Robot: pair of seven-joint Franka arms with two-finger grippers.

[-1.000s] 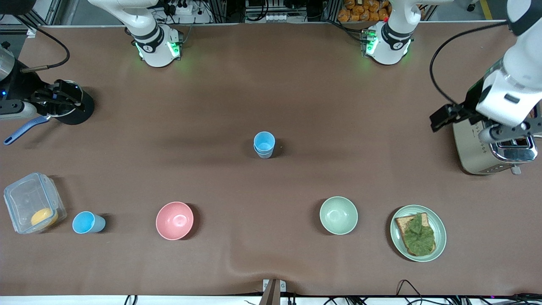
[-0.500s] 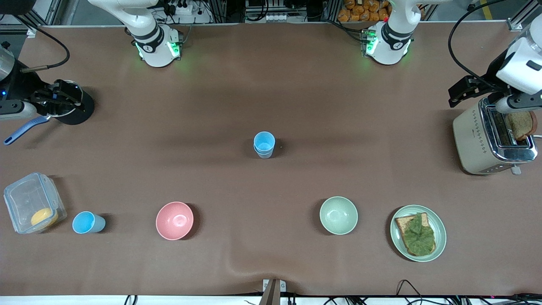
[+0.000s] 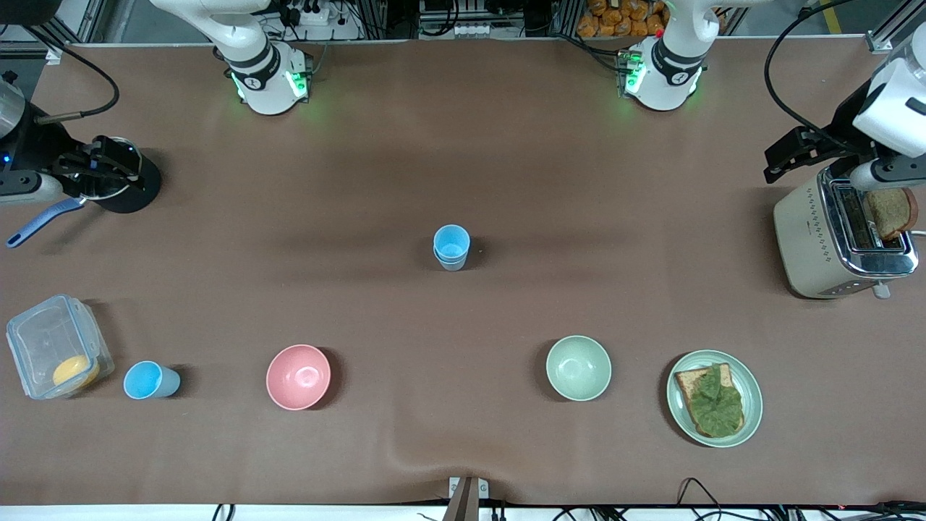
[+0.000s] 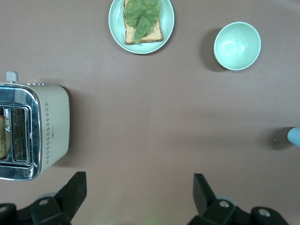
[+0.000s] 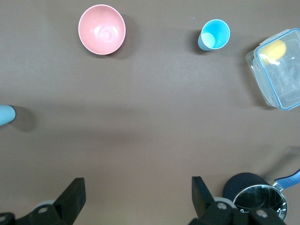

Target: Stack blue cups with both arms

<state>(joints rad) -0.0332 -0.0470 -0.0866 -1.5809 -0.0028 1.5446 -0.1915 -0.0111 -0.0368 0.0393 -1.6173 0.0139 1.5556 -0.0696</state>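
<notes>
Standing mid-frame in the front view, two cups (image 3: 451,247) are nested into one stack on the table (image 3: 463,159). A third cup (image 3: 150,380) sits upright low in the frame at the right arm's end, between the container (image 3: 58,356) and the pink bowl (image 3: 298,376) (touching neither). The left gripper (image 4: 139,185) hangs at the frame's edge beside the toaster (image 3: 832,239), fingers spread wide and empty. The right gripper (image 5: 138,185) hangs near the pot (image 3: 116,181), fingers likewise spread and holding nothing.

Front view high, facing robots. Wrist views look straight down from height; share table (image 3: 506,181) with front view.
</notes>
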